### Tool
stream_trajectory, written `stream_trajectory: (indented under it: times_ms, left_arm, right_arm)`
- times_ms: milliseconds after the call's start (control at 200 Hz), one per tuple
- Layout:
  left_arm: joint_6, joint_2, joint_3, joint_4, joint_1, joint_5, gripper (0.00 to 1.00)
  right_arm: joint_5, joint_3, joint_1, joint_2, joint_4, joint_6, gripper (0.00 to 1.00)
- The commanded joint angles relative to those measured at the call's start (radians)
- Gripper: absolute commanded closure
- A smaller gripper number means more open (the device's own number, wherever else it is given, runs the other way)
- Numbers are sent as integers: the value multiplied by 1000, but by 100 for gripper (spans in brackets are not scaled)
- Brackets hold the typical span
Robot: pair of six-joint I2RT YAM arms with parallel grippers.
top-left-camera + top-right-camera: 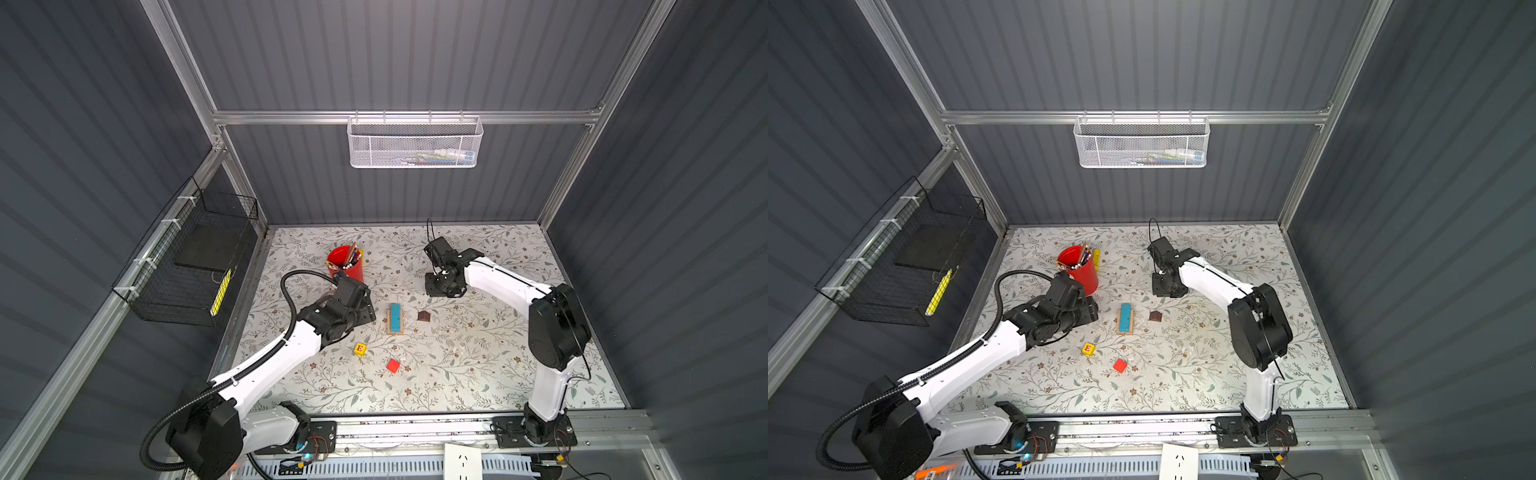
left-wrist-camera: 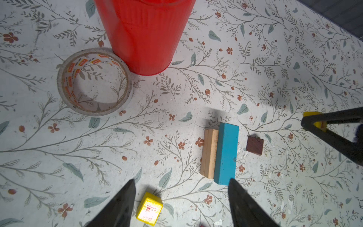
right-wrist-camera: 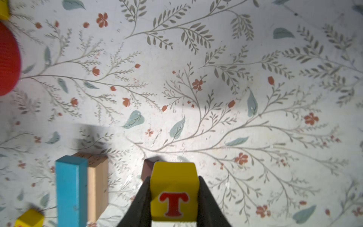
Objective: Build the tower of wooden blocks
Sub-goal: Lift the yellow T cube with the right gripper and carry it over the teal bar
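1. Desk [image 1: 498,374]: floral top. Blocks lie mid-desk, some twd the near edge.
2. R arm comes in from the near-right corner. Right gripper [image 3: 173,182] is pinching the yellow T cube [image 3: 173,196] betw both fingers, held off the desk.
3. L arm comes in from the near-left corner. Left gripper [image 2: 181,180] has jaws spread and is empty, hovering just left of the stack.
4. Red cup of pencils [image 1: 347,266] stands twd the far-left corner, w/ a tape roll [image 2: 94,82] just beside its base. Neither belongs to the build.
5. Tower so far: tan planks [image 2: 209,155] w/ the blue plank [image 2: 225,153] lying along them, apparently on top and roughly centred on them. Can't tell how many tan planks are under it.
6. Loose cubes: yellow E cube [image 1: 360,349] and red cube [image 1: 393,365], both betw the stack and the near edge.
7. Brown roof piece [image 1: 424,316]: just right of the stack, not touching.
8. Key relation: the stack lies left of the T cube and twd the near edge. Blue plank's long axis runs near edge to far edge. L gripper is nearer, but the R one has the block, so prob. the R arm carries it over and sets it on the blue top.
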Motion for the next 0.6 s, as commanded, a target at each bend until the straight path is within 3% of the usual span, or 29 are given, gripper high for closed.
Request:
stream_trajectory:
  times_ms: [0, 275, 595]
  left_arm:
    - [6, -41, -43, -48, -6, -18, 26]
    - [8, -93, -76, -105, -5, -39, 26]
    - [2, -162, -103, -154, -5, -79, 25]
  right_arm:
    - [13, -6, 64, -10, -90, 175, 73]
    - [65, 46, 227, 22, -81, 350, 73]
    - [109, 216, 315, 175, -131, 415, 73]
